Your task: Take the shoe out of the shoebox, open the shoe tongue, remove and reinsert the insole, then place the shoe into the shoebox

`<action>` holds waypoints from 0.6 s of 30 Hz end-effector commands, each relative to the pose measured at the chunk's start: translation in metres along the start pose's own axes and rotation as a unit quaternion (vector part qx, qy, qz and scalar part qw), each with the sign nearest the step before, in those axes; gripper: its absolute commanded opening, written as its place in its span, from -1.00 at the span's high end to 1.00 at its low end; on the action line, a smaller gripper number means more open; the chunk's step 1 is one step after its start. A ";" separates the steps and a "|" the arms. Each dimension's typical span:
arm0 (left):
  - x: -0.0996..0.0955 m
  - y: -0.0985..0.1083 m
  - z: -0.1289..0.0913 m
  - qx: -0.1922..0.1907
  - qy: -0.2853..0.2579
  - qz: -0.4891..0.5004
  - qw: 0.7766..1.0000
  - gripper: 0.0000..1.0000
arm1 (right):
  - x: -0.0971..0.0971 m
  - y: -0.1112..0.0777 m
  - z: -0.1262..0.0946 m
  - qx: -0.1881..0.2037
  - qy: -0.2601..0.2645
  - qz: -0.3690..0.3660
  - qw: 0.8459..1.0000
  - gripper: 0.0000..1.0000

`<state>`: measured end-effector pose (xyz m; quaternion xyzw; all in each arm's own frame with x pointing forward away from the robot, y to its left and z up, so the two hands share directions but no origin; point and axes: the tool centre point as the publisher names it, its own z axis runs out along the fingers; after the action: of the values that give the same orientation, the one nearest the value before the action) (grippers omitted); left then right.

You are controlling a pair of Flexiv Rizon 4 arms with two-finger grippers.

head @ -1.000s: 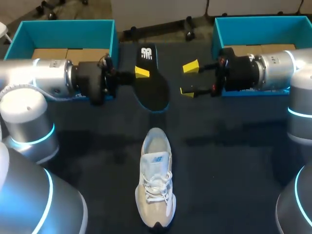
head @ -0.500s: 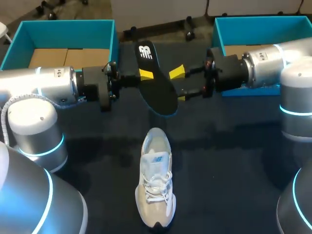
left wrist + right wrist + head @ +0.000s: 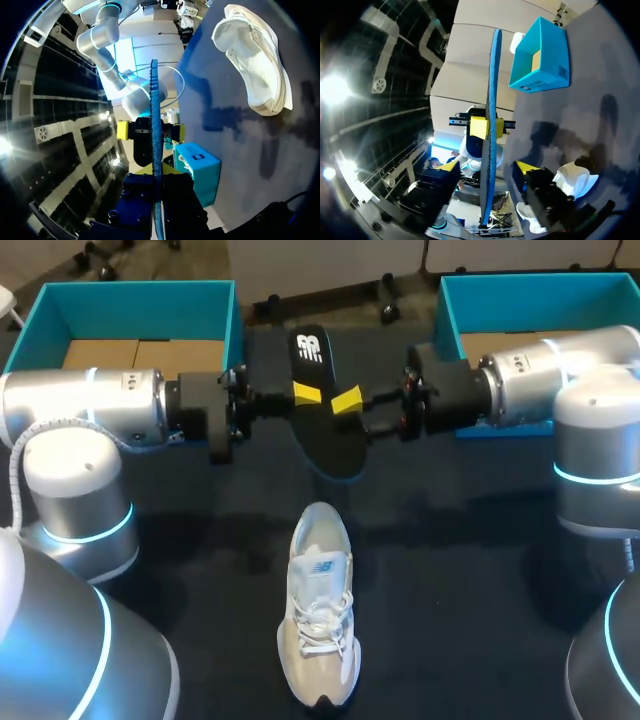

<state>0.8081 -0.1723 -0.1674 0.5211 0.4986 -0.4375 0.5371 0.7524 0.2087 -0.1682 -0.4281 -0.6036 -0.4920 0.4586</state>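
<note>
**Closing the right gripper in on the held insole**

Head view: bringing the right gripper (image 3: 350, 412) leftward from a second ago, when it was hanging well clear of the insole (image 3: 325, 420). Also easing the left gripper (image 3: 307, 393) slightly rightward, insole with it. Now clamping the left fingers on the insole's left edge, above the far middle of the table (image 3: 480, 570). Holding the right fingers apart at the insole's right edge, with one yellow tip showing above it and the other hidden beneath. Leaving the shoe (image 3: 320, 615) lying on the table nearer than the insole, apart from both grippers, heel far and toe near. Leaving the left shoebox (image 3: 130, 320) and the right shoebox (image 3: 530, 300) at the far corners, with the shoe in neither.

Left wrist view: seeing the insole (image 3: 155, 115) edge-on, pinched between this gripper's own fingers and running straight ahead. Finding the right gripper (image 3: 151, 131) further along, with a yellow tip on either side of the insole and neither plainly touching it. Spotting the shoe (image 3: 257, 60) on the table off to one side.

Right wrist view: straddling the edge-on insole (image 3: 492, 90) with fingers spread, a gap showing on each side. Seeing the left gripper (image 3: 489, 127) ahead, its tips pressing both faces. Spotting the left shoebox (image 3: 540, 55) beyond.
</note>
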 end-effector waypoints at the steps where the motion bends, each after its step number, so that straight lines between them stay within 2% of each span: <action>1: 0.003 0.002 -0.003 0.006 -0.008 0.009 1.000 1.00 | -0.002 0.005 0.004 0.003 0.000 0.001 1.000 0.05; 12: 0.001 -0.001 -0.006 0.016 -0.028 0.021 0.999 1.00 | -0.007 0.010 0.003 0.004 -0.005 0.009 1.000 0.06; 18: 0.000 -0.001 -0.006 0.010 -0.029 0.027 0.999 1.00 | -0.010 0.011 0.004 0.006 -0.005 0.013 1.000 0.22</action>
<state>0.8071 -0.1655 -0.1664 0.5278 0.4654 -0.4440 0.5546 0.7621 0.2111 -0.1740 -0.4357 -0.6027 -0.4825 0.4627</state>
